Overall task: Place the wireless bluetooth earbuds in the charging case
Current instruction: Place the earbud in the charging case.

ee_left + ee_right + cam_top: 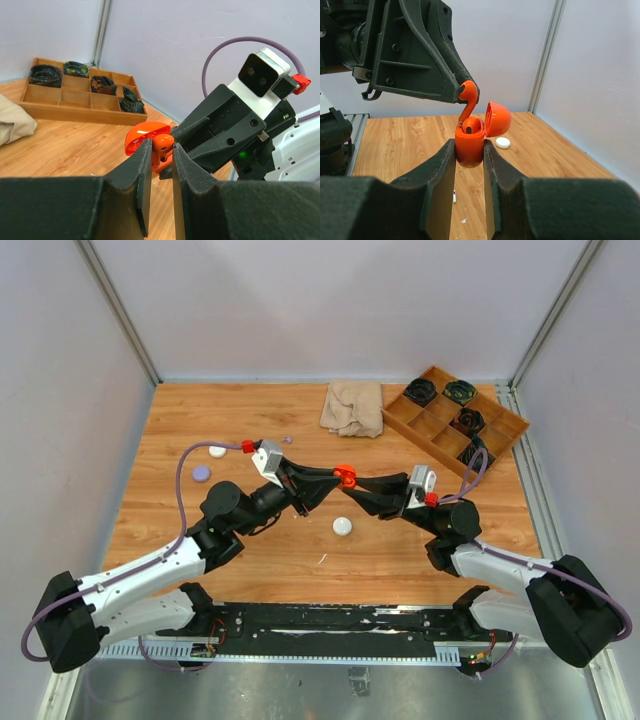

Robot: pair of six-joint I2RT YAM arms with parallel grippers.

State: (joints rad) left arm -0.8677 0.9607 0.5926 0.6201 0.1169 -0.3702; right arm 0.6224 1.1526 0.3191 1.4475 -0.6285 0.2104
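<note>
The earbuds and case here are orange, not white. My right gripper (470,150) is shut on an orange charging case (470,147) and holds it upright above the table, with its lid (497,119) hinged open. One orange earbud (471,125) sits in the case. My left gripper (161,150) is shut on a second orange earbud (163,143), whose stem (466,111) points down into the case's open top. In the top view both grippers meet at the case (346,477) over the table's middle.
A white round puck (343,526) lies just near of the grippers. Another white puck (217,451) and a purple one (201,473) lie at the left. A beige cloth (352,406) and a wooden divided tray (430,443) are at the back. A tiny white piece (454,196) lies on the wood.
</note>
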